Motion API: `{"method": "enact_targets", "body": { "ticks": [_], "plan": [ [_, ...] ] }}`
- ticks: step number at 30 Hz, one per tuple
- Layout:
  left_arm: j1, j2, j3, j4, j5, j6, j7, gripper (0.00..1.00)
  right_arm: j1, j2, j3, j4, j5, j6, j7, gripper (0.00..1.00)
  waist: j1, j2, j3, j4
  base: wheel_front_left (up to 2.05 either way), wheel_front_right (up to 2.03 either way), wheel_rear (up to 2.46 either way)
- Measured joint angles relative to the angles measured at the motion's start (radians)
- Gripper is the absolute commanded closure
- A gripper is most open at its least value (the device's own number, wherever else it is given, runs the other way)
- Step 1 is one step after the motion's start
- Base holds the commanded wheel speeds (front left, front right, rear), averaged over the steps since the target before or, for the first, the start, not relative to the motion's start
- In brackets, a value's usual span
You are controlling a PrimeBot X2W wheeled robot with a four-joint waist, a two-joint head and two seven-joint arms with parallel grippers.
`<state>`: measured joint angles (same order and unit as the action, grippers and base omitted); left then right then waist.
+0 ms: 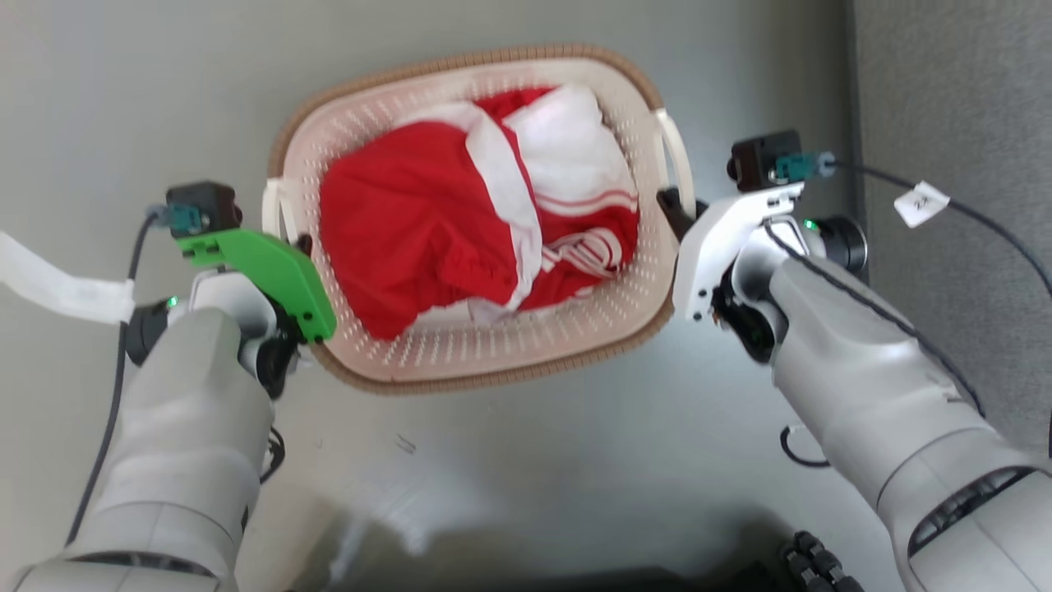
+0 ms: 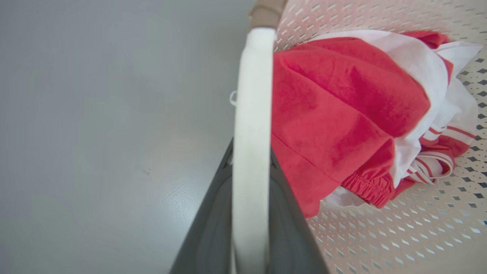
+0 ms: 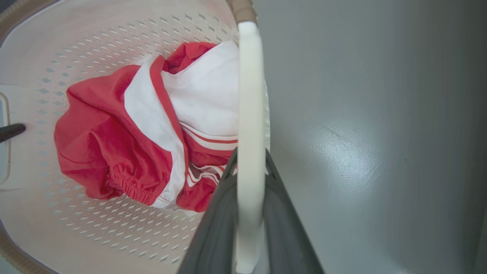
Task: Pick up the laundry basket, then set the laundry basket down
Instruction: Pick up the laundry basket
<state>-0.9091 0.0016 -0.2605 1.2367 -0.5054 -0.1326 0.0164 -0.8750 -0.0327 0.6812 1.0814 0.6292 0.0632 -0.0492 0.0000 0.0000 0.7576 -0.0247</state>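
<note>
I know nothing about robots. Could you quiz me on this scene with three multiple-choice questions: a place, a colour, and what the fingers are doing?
1. Where is the basket relative to the left arm and right arm?
A. Between them
B. Left of both
C. Behind the robot

2. What colours are the clothes in it?
A. Blue and grey
B. All black
C. Red and white

3. What are the left fingers and right fingers doing?
A. Spread wide in the air
B. Each closed on a handle of the basket
C. Pinching the clothes

Answers: 1 A, the head view shows an arm on each side of it; 2 C, red cloth with white panels and stripes; 3 B, each wrist view shows a white handle tight between two dark fingers.
</note>
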Motion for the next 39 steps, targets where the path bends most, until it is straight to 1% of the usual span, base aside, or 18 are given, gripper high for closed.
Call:
{"method": "enact_targets", "body": {
  "ticks": [1, 7, 19, 30, 39],
  "plan": [
    [0.014, -0.004, 0.0, 0.011, -0.008, -0.001, 0.0, 1.0, 0.017, 0.001, 0.003, 0.006, 0.01, 0.007, 0.0, 1.0, 0.0, 0.0, -0.022, 0.0, 0.0, 0.0, 0.0],
    [0.055, -0.008, 0.0, 0.022, -0.02, -0.004, 0.015, 1.0, 0.061, 0.002, 0.019, 0.016, 0.051, 0.023, 0.013, 1.0, 0.0, 0.0, -0.091, 0.0, 0.0, 0.0, 0.0],
    [0.142, -0.014, 0.0, 0.044, -0.046, -0.004, 0.082, 1.0, 0.137, 0.007, 0.048, 0.035, 0.11, 0.042, 0.063, 1.0, 0.0, 0.0001, -0.231, -0.007, 0.0, 0.0, 0.0],
    [0.229, -0.018, 0.001, 0.049, -0.064, -0.005, 0.13, 1.0, 0.224, 0.012, 0.067, 0.049, 0.165, 0.051, 0.111, 1.0, 0.0, 0.0, -0.36, -0.021, 0.0, 0.0, 0.0],
    [0.295, -0.02, 0.003, 0.05, -0.081, -0.005, 0.152, 1.0, 0.286, 0.017, 0.075, 0.056, 0.196, 0.051, 0.121, 1.0, -0.0001, 0.0001, -0.462, -0.032, 0.0, 0.0, 0.0]
  ]
}}
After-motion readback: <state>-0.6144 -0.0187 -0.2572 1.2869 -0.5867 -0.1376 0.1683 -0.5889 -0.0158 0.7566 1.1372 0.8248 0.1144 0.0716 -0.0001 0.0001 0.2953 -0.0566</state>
